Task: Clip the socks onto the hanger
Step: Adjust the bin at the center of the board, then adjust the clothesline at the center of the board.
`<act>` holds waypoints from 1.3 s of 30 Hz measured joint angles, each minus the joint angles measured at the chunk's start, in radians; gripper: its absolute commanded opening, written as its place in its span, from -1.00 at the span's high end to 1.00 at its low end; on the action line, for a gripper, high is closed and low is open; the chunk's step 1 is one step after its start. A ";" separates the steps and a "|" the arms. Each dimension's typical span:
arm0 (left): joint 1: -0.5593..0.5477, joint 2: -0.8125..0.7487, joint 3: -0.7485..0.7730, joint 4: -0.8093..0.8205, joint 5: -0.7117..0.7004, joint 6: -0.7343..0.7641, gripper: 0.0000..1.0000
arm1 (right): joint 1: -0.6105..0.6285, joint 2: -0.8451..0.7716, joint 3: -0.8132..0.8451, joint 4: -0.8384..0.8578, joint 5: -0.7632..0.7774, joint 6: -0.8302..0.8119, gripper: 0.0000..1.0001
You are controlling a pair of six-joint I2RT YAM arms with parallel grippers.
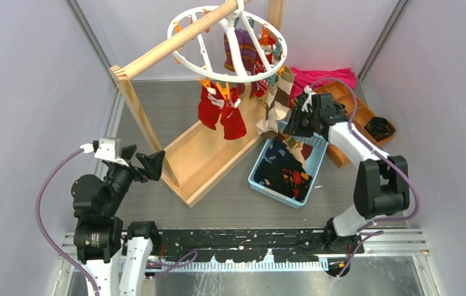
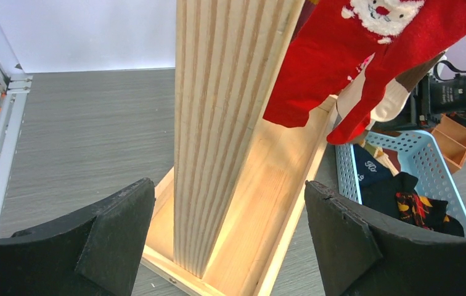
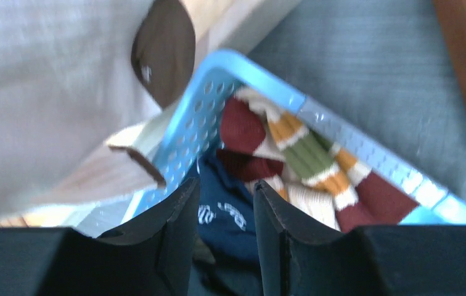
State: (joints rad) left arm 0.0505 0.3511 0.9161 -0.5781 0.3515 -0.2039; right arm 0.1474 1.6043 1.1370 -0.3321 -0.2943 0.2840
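Note:
A round white clip hanger (image 1: 284,44) hangs from a wooden rod. Red socks (image 1: 221,114) (image 2: 341,55), purple striped socks (image 1: 243,52) and a beige-and-brown sock (image 1: 277,102) are clipped to it. A blue basket (image 1: 256,179) (image 3: 243,65) holds several socks, among them a navy sock (image 3: 224,213) and a maroon, green and orange striped sock (image 3: 304,157). My right gripper (image 1: 292,126) (image 3: 225,184) hovers over the basket's far end, open by a narrow gap above the navy sock. My left gripper (image 1: 150,163) (image 2: 228,185) is wide open facing the wooden post (image 2: 230,123).
The wooden stand's base tray (image 1: 209,154) lies between the arms, its post (image 1: 141,117) at the left. At the back right are a pink cloth (image 1: 326,77), a wooden compartment box (image 1: 354,111) and a black item (image 1: 380,128). Walls close in on both sides.

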 measured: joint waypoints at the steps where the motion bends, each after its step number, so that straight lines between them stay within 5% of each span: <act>1: -0.002 -0.002 0.000 -0.002 0.000 0.002 -0.82 | 0.000 -0.023 -0.023 -0.013 -0.004 -0.001 0.14; 9: -0.009 -0.019 0.000 -0.003 0.012 0.004 -0.81 | 0.000 -0.129 -0.126 -0.095 -0.034 -0.043 0.06; 16: -0.011 -0.022 0.000 -0.002 0.018 0.006 -0.81 | -0.003 -0.169 -0.018 -0.084 -0.082 -0.066 -0.10; 18: -0.011 -0.022 0.000 -0.002 0.018 0.007 -0.81 | -0.006 -0.138 0.044 -0.069 -0.069 -0.057 -0.25; 24: -0.011 -0.024 -0.001 0.001 0.019 0.014 -0.81 | -0.027 0.094 0.231 -0.011 -0.028 -0.006 -0.26; 33: -0.012 -0.028 -0.031 0.027 0.029 0.029 -0.82 | -0.034 0.377 0.325 -0.018 0.095 0.119 -0.29; 39: -0.021 -0.028 -0.051 0.051 0.037 0.034 -0.82 | -0.032 0.424 0.354 0.006 0.140 0.200 -0.24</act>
State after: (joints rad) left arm 0.0292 0.3229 0.8654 -0.5266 0.3882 -0.1699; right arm 0.1150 2.0281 1.4910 -0.3260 -0.1539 0.4843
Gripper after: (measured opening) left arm 0.910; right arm 0.641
